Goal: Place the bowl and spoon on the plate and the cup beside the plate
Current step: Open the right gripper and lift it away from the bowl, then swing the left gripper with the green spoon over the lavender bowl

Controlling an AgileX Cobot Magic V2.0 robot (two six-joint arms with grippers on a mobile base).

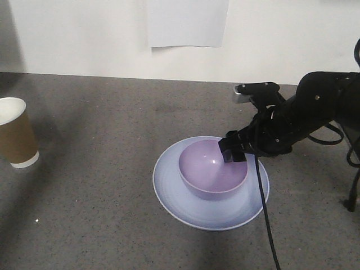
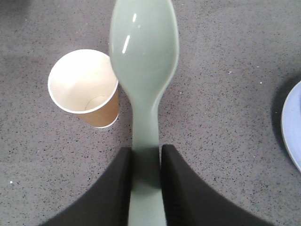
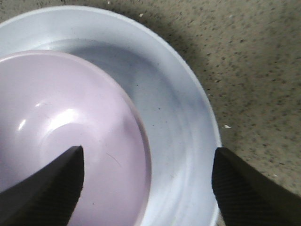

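Clamping spoon [image 2: 143,70], left gripper [image 2: 146,155] only in wrist view, bowl [image 1: 214,169] on plate [image 1: 169,188]

Front view oblique, wide; wrist views downward, close; plate [image 1: 169,183] shared.

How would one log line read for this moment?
bowl: on plate; left fingers: shut on spoon; right fingers: open astride bowl rim; cup: upright, off plate
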